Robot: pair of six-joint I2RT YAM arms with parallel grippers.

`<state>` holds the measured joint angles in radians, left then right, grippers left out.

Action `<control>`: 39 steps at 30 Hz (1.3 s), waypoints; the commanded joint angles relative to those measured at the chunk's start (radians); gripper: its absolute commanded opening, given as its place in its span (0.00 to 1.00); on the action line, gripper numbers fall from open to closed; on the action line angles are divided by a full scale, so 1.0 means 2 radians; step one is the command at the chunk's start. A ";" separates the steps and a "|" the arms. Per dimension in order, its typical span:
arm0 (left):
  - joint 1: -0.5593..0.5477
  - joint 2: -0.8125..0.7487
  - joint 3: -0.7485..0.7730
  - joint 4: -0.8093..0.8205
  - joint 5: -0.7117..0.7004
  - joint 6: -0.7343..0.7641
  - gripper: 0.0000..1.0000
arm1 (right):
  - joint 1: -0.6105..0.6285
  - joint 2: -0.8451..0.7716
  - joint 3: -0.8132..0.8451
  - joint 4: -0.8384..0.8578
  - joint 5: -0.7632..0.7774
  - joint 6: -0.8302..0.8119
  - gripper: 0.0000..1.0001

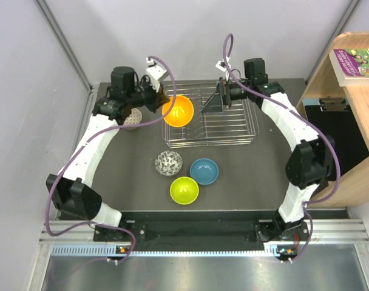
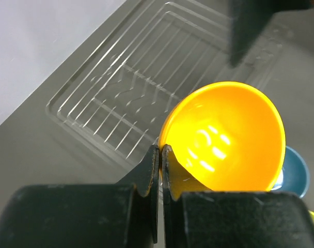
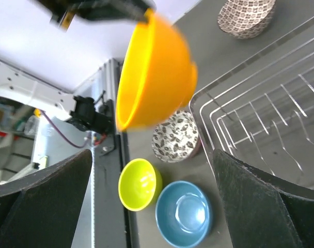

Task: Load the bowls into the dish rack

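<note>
Glossy, smooth orange bowl [image 2: 234, 139] catching highlights; shiny silver metal-wire dish rack [image 1: 233, 130]; matt dark grey tabletop [image 1: 257, 182]; blue bowl [image 3: 183, 212] with a smooth sheen; side shelf [image 1: 354, 115] of pale wood.

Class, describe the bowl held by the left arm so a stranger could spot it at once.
Find the wire dish rack at the back of the table. At its left edge the left gripper pinches an orange bowl by the rim. Only it is orange and off the table.
</note>
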<state>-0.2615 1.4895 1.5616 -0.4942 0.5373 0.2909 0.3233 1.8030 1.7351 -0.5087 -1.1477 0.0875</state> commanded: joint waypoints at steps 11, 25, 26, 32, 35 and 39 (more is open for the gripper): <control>-0.050 0.015 0.019 0.048 0.030 0.010 0.00 | -0.022 0.066 -0.141 0.857 -0.115 0.623 1.00; -0.082 0.024 0.034 0.047 0.031 0.006 0.00 | -0.022 0.102 -0.165 0.887 -0.090 0.658 1.00; -0.084 0.025 0.034 0.047 0.029 0.007 0.00 | -0.021 0.100 -0.167 0.870 -0.089 0.644 0.99; -0.089 0.025 0.036 0.045 0.021 0.013 0.00 | -0.018 0.063 -0.195 0.772 -0.083 0.546 1.00; -0.091 0.027 0.038 0.043 0.017 0.016 0.00 | -0.014 0.034 -0.197 0.652 -0.073 0.445 1.00; -0.093 0.027 0.039 0.043 0.017 0.016 0.00 | 0.000 0.008 -0.177 0.442 -0.047 0.298 1.00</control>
<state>-0.4389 1.5501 1.5848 -0.4713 0.5571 0.3149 0.2874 1.9247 1.3357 0.7757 -1.2953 1.0721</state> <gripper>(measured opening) 0.030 0.996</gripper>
